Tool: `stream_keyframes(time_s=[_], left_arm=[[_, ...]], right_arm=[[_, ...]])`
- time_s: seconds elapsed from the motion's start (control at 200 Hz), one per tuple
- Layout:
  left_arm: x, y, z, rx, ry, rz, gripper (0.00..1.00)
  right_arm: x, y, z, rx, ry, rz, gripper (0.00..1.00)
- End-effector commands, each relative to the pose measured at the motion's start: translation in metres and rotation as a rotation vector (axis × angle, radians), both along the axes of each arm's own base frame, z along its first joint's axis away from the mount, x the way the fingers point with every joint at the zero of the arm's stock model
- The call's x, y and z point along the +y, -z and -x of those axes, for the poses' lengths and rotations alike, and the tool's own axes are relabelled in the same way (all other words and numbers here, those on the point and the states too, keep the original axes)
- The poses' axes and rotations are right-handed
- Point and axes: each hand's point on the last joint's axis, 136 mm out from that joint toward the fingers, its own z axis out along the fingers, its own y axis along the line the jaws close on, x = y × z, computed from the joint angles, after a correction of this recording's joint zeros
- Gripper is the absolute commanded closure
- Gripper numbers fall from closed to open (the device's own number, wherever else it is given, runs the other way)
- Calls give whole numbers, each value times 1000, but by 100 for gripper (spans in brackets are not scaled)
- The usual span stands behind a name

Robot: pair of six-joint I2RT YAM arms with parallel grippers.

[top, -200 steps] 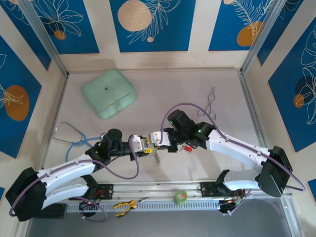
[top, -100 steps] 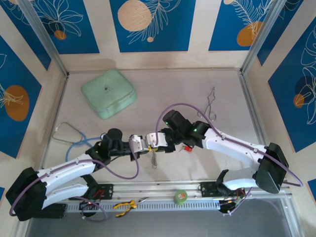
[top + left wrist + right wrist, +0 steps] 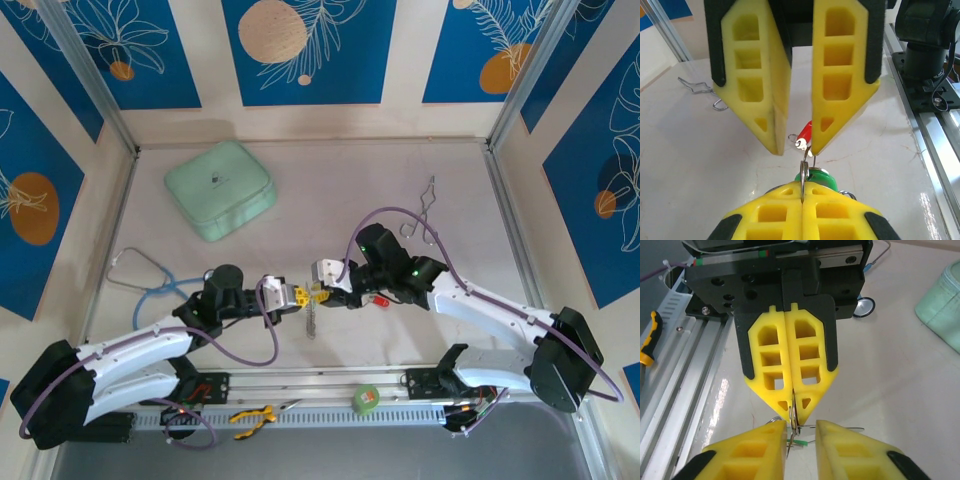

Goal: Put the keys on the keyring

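I have the left gripper (image 3: 803, 192) pressed fully together on the keyring (image 3: 803, 169), around the middle of the table and a little toward the near edge. From the left wrist it looks like a thin silvery wire loop. It stands upright and edge-on to that camera, with its lower part hidden between the yellow pads. From above, a short silvery chain (image 3: 313, 322) runs from the pinch toward the near edge, so its long axis lies near to far. The green key (image 3: 816, 176) shows as a rounded green head tucked just behind the left fingertips; I cannot make out its blade or which way it points. The right gripper (image 3: 796, 150) faces the left one tip to tip. Its jaws are apart and sit on either side of the top of the loop, but I cannot tell whether either pad touches it. The red key (image 3: 805, 133) lies flat on the table to the right of both grippers. It runs roughly left to right, with its silver end toward the grippers.
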Motion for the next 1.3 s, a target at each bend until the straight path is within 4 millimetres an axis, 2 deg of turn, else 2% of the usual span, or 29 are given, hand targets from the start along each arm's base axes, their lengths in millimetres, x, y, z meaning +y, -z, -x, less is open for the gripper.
stream_keyframes(time_s=[0.0,0.27,0.515,0.775,0.995,1.06,1.195,1.295], left_arm=[[-3,-14,6,-23,32,51,100],[-3,-13,6,-26,34,49,100],[-3,-14,6,-26,33,51,100],[-3,-13,7,-26,38,48,100],[-6,-25,13,-31,74,93,100],[-6,-26,12,-35,75,95,100],[-6,-21,11,-37,71,83,100],[-6,-14,11,-28,69,74,100]], right_arm=[[0,2,5,42,-9,-8,83],[-7,7,6,60,16,19,77],[-11,12,6,68,26,41,82],[-14,10,-1,92,60,26,99],[-14,31,-5,196,85,89,100],[-11,30,-3,211,68,85,96],[-6,17,1,172,34,27,79],[-7,10,6,132,6,-21,73]])
